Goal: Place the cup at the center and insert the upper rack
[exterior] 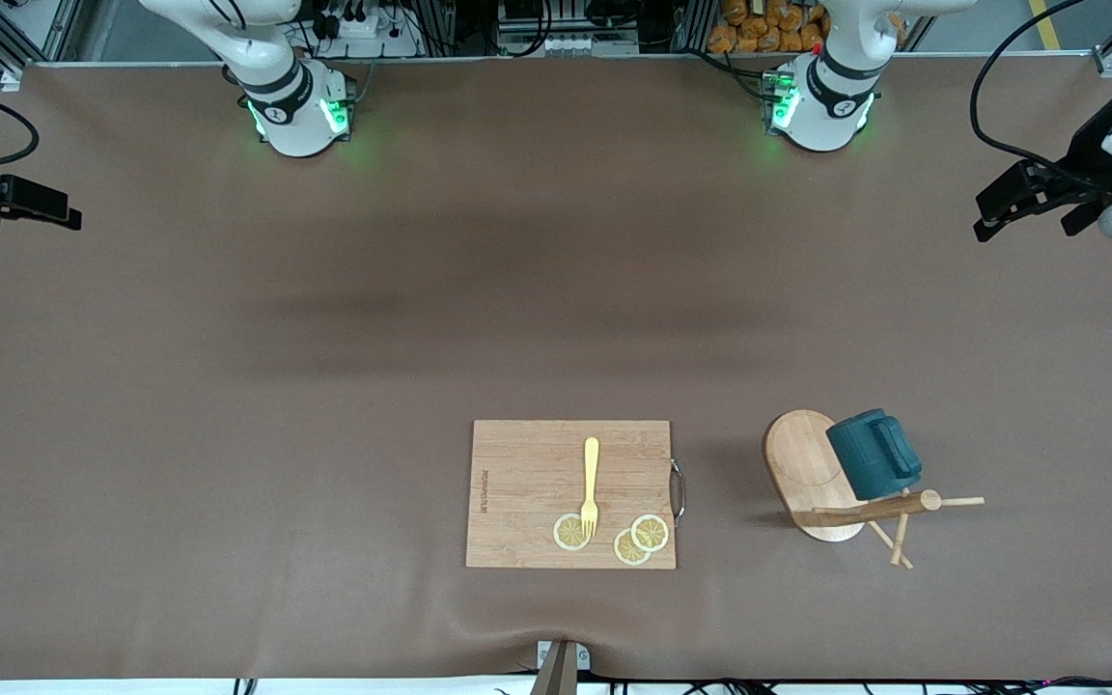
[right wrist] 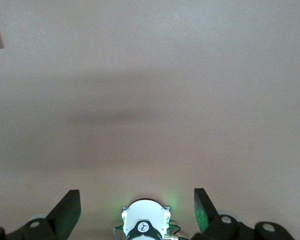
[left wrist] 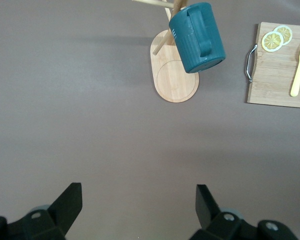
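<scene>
Your left gripper (exterior: 1024, 208) hangs wide open, empty, well apart from the cup (exterior: 873, 454) | right gripper (right wrist: 136, 210) likewise open, empty | cup hides part of upper rack (exterior: 841, 497).

Ribbed glossy teal cup (exterior: 873, 454), pale wood rack (exterior: 812, 473), matt brown table (exterior: 324, 386)

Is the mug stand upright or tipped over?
Upright: the mug stand rests on its oval base, post rising toward the front camera, the cup hanging on a peg.
</scene>
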